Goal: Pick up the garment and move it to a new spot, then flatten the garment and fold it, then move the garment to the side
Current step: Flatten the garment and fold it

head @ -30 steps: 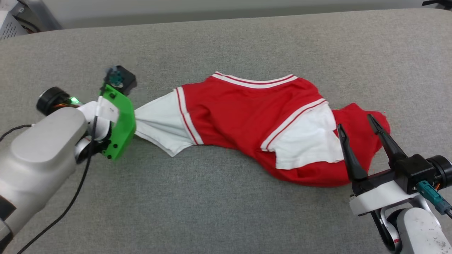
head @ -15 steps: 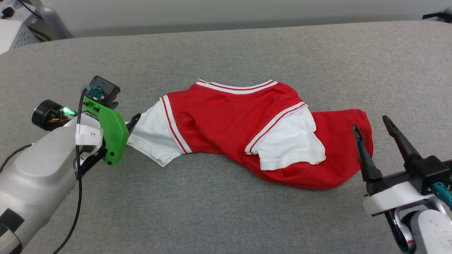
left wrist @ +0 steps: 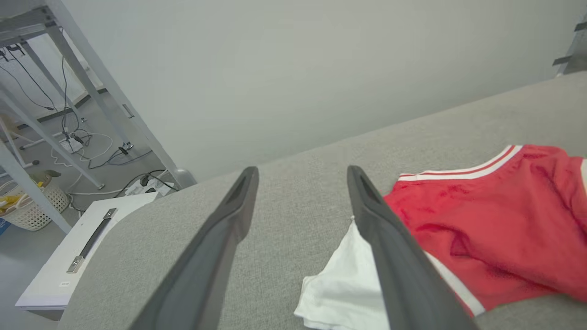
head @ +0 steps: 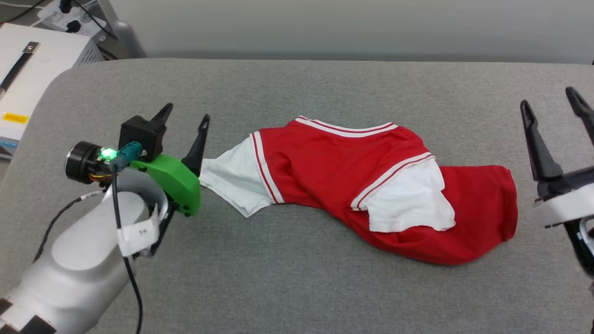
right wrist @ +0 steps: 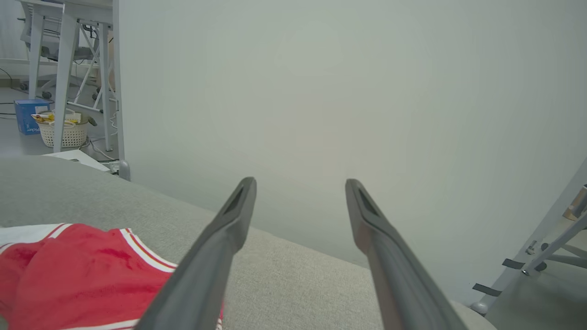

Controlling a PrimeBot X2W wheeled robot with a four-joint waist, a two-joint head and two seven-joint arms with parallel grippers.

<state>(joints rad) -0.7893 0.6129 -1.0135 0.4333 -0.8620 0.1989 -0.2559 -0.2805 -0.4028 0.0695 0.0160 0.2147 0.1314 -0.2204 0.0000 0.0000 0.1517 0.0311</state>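
Note:
The garment, a red T-shirt with white sleeves and striped trim, lies crumpled in a long strip across the grey padded table. One white sleeve points left, the other is folded over the red body. My left gripper is open, raised just left of the left sleeve, nothing between its fingers. In the left wrist view the garment lies to the right of the left gripper. My right gripper is open at the right edge, clear of the cloth. The right wrist view has the garment at lower left of the right gripper.
A white box with cables stands off the table's left end. Beyond it are a metal frame, a wicker basket and floor cables. A pale wall runs behind the table. Bare grey surface lies in front of and behind the garment.
My left gripper has opened and let go of the white sleeve, then lifted away. My right gripper has drawn back to the right, off the red hem. The head camera has shifted.

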